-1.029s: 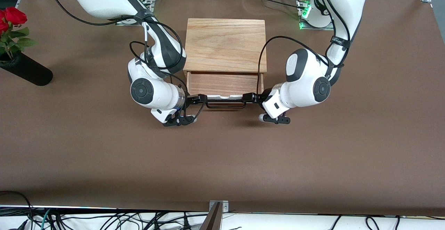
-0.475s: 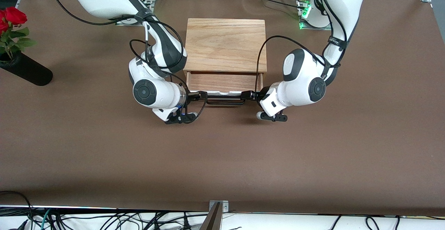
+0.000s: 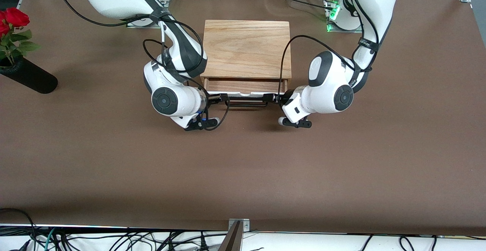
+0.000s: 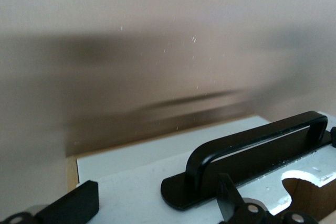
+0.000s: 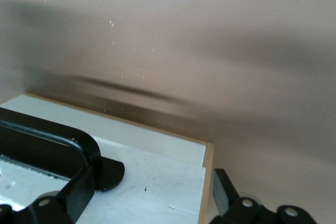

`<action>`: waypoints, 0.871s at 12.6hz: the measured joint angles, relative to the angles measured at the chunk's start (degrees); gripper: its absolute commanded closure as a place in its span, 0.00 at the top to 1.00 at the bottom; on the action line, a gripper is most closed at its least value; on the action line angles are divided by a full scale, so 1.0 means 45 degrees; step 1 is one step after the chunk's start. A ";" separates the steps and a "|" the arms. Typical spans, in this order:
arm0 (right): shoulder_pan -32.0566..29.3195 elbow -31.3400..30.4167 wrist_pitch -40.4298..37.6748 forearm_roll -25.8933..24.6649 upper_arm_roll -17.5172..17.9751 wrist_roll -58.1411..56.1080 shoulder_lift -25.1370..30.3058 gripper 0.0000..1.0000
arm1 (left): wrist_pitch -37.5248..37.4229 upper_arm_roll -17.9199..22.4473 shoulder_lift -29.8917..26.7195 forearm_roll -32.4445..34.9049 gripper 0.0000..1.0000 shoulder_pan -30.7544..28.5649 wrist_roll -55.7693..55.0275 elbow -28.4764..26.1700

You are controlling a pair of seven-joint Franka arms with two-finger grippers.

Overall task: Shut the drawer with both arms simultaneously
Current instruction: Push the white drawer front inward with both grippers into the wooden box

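The light oak-grain box (image 3: 246, 49) stands mid-table. Its drawer (image 3: 245, 86) is out by a narrow strip, with the white front panel (image 3: 246, 93) and black bar handle (image 3: 246, 104) facing the front camera. My left gripper (image 3: 271, 98) is open at the handle's end toward the left arm. In the left wrist view the gripper (image 4: 155, 200) straddles the panel (image 4: 131, 166) beside the handle (image 4: 252, 148). My right gripper (image 3: 222, 98) is open at the handle's other end. In the right wrist view the gripper (image 5: 151, 191) spans the panel (image 5: 157, 171) next to the handle (image 5: 47, 135).
A black vase (image 3: 28, 77) with red roses (image 3: 11, 19) lies at the right arm's end of the table. The brown table (image 3: 243, 175) stretches wide between the drawer and the front camera. Cables hang below the table's near edge.
The drawer has slid well into the box, so much less of its tray shows. Both grippers have moved with the front panel toward the box.
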State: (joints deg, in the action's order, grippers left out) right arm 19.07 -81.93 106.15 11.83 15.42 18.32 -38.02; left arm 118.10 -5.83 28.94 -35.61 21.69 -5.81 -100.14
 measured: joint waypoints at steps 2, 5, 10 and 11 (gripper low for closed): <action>0.0082 0.0011 -0.0427 0.0021 0.0015 0.0000 0.0001 1.00 | -0.0124 -0.0110 -0.0230 0.0000 1.00 -0.0046 -0.0013 -0.0336; 0.0115 0.0051 -0.1284 0.0058 0.0018 0.0000 0.0001 1.00 | -0.0429 -0.0288 -0.0485 0.0000 1.00 -0.0132 -0.0016 -0.0723; 0.0114 0.0029 -0.2413 0.0346 0.0005 0.0000 -0.0008 1.00 | -0.0454 -0.0608 -0.0990 0.0000 1.00 -0.0255 0.0027 -0.1484; 0.0113 0.0025 -0.2474 0.0496 -0.0007 0.0000 -0.0014 1.00 | -0.0450 -0.0672 -0.1009 0.0000 1.00 -0.0338 0.0037 -0.1519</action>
State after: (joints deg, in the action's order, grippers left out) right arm 19.57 -81.82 95.01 14.06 15.39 18.32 -38.08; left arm 116.08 -8.86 24.40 -35.61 20.17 -5.64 -106.97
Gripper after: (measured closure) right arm 0.000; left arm 0.000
